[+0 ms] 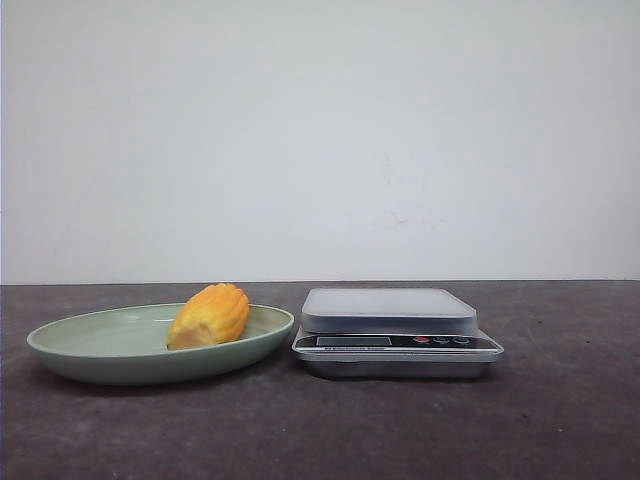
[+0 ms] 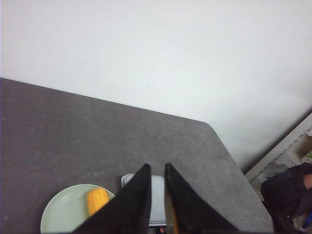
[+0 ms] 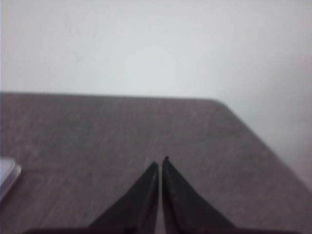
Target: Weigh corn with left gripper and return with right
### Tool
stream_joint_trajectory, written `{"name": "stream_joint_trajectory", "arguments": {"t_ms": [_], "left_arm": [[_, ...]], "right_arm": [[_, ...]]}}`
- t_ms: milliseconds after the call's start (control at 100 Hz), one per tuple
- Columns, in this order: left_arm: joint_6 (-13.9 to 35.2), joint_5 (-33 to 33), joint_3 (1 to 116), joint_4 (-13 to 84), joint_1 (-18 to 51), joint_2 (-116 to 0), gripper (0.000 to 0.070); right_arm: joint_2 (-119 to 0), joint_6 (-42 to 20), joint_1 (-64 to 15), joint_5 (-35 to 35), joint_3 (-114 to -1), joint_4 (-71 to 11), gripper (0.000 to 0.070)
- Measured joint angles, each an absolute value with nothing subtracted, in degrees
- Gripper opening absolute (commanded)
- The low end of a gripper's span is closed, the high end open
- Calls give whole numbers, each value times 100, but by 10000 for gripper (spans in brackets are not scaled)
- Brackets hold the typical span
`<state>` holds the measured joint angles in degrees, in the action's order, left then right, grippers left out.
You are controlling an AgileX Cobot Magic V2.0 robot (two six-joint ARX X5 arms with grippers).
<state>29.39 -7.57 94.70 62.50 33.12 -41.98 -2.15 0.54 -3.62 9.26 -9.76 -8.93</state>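
The corn point(image 1: 210, 315), a stubby yellow-orange cob with a pale cut end, lies on the right side of a shallow green plate point(image 1: 90, 345). In the left wrist view the corn point(image 2: 96, 200) and plate point(image 2: 61, 214) lie far below my left gripper point(image 2: 157, 165), to one side of its black fingers. The fingers stand a narrow gap apart with nothing between them. My right gripper point(image 3: 161, 161) is shut and empty, well above bare table. Neither gripper shows in the front view.
A silver kitchen scale point(image 1: 395, 330) with a grey platform stands just right of the plate; it shows between the left fingers point(image 2: 157, 197) and at the right wrist view's edge point(image 3: 6, 174). The dark table ends at a white wall; clutter point(image 2: 290, 192) lies beyond its right edge.
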Motion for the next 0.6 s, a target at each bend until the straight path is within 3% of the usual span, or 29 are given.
{"name": "stream_joint_trajectory", "arguments": {"t_ms": [600], "left_arm": [[2939, -760, 9470, 6248, 3312, -4198, 0]], "right_arm": [[-25, -89, -246, -285, -91, -996, 5]]}}
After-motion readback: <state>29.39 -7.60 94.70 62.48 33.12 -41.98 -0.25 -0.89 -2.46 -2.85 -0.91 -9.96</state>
